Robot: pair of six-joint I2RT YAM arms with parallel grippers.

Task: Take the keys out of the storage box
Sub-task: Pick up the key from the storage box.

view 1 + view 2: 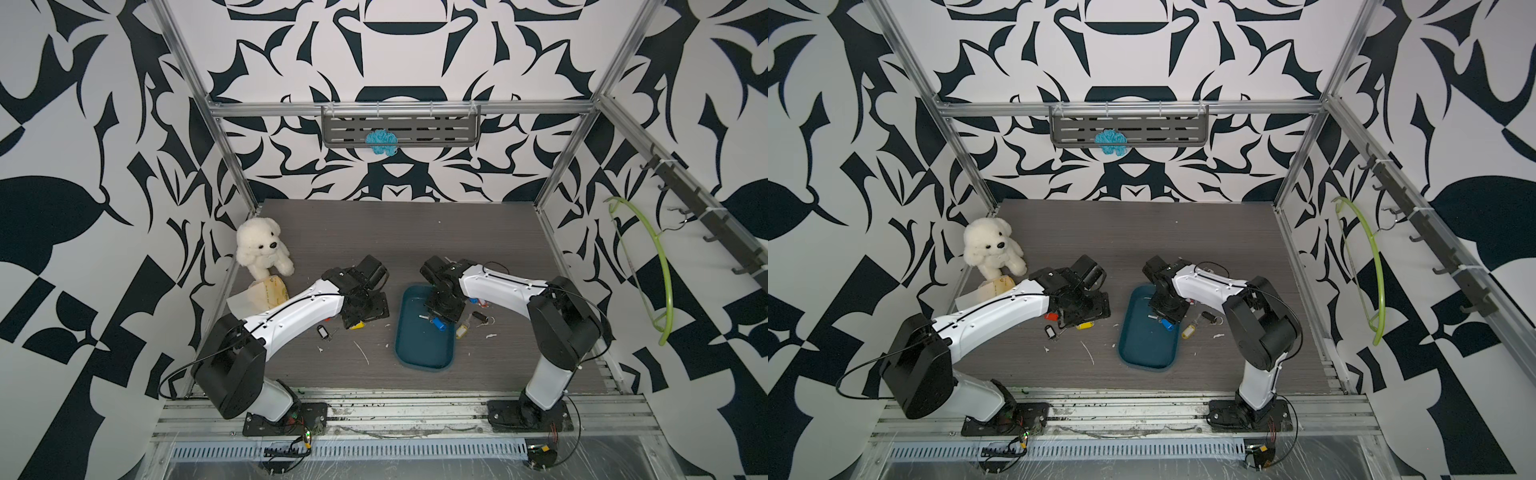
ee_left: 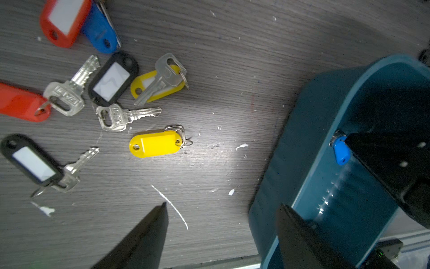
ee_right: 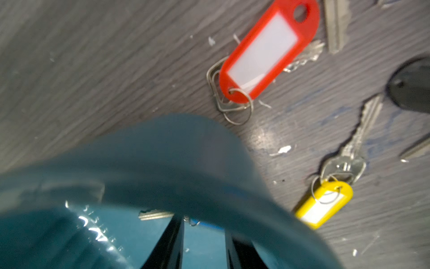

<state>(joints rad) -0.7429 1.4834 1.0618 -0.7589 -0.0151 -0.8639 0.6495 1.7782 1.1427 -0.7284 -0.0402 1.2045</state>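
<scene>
In both top views we see the storage box [image 1: 419, 349] on the grey table [image 1: 374, 232], a little toward 5 o'clock from the table's middle, with its long sides running from 12 to 6 o'clock. Inside it lies one blue-tagged key [image 1: 436, 323], just toward 1 o'clock from the box's middle. The right gripper [image 3: 202, 229] reaches down into the box over this key. In the right wrist view its two fingers stand at a narrow gap with something blue between them, but the blurred rim of the box is in front, so we cannot tell if they press on the tag. The rest of the keys [image 2: 111, 117] lie on the table outside the box. One group is at 9 o'clock from it, with red, blue, black and yellow tags. A second group is at 3 o'clock, where we see a yellow tag [image 1: 461, 331], a black tag [image 1: 480, 316] and, in the right wrist view, a red tag [image 3: 267, 53]. The left gripper [image 2: 222, 206] hangs above the table at 9 o'clock from the box, its jaws wide apart and nothing between them. A white plush bear [image 1: 262, 249] sits near the table's 10 o'clock corner, well apart from the box.
</scene>
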